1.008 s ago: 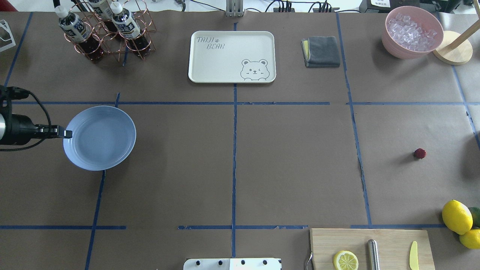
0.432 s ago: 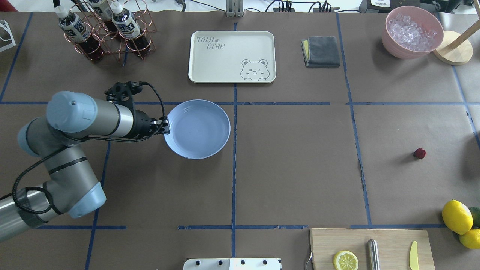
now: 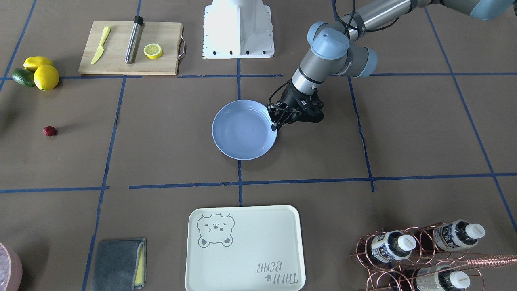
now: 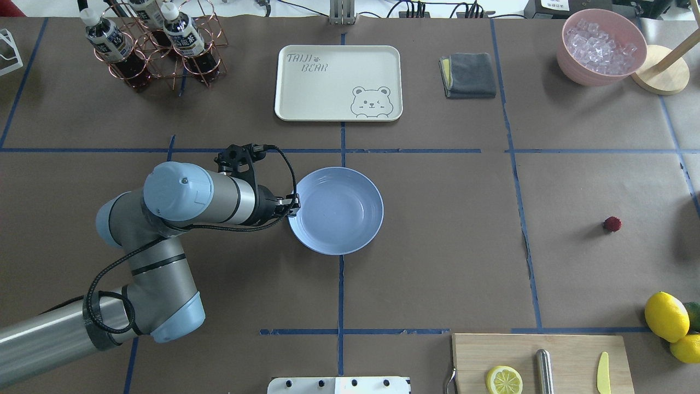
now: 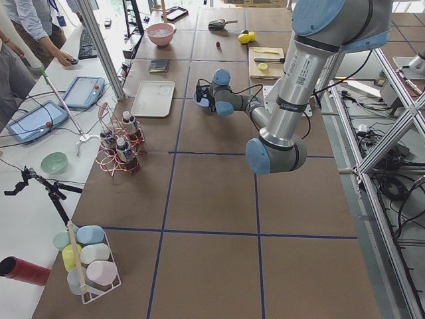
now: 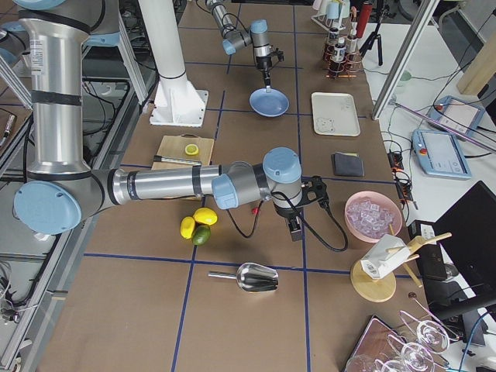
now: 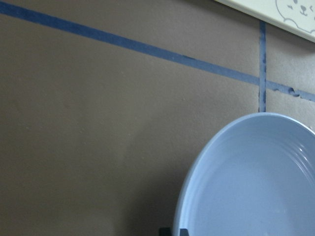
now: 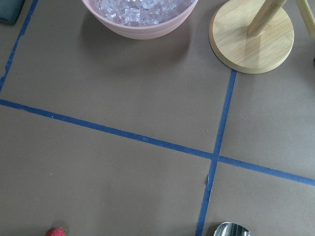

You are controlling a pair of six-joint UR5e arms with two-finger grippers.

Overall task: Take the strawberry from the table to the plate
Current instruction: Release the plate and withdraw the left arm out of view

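The strawberry (image 4: pixel 612 223) is a small dark-red berry lying alone on the table (image 4: pixel 437 262) at the right; it also shows as the strawberry (image 3: pixel 49 130) and at the bottom edge of the right wrist view (image 8: pixel 55 232). The light-blue plate (image 4: pixel 350 219) sits at the table's centre line, empty. My left gripper (image 4: pixel 292 207) is shut on the plate's left rim, seen also as the left gripper (image 3: pixel 275 123). The left wrist view shows the plate, the table and a corner of the bear tray. My right gripper (image 6: pixel 295 230) hangs over the table's right part, shown only in the exterior right view; open or shut I cannot tell.
A cream bear tray (image 4: pixel 339 82), a copper bottle rack (image 4: pixel 158 44), a grey cloth (image 4: pixel 468 75) and a pink bowl of ice (image 4: pixel 601 46) line the far side. A cutting board (image 4: pixel 574 350) and lemons (image 4: pixel 666 316) are near right. A metal scoop (image 6: pixel 256 277) lies beyond the lemons.
My left arm has carried the plate to the right, from the table's left edge to the centre line. The strawberry has not moved.
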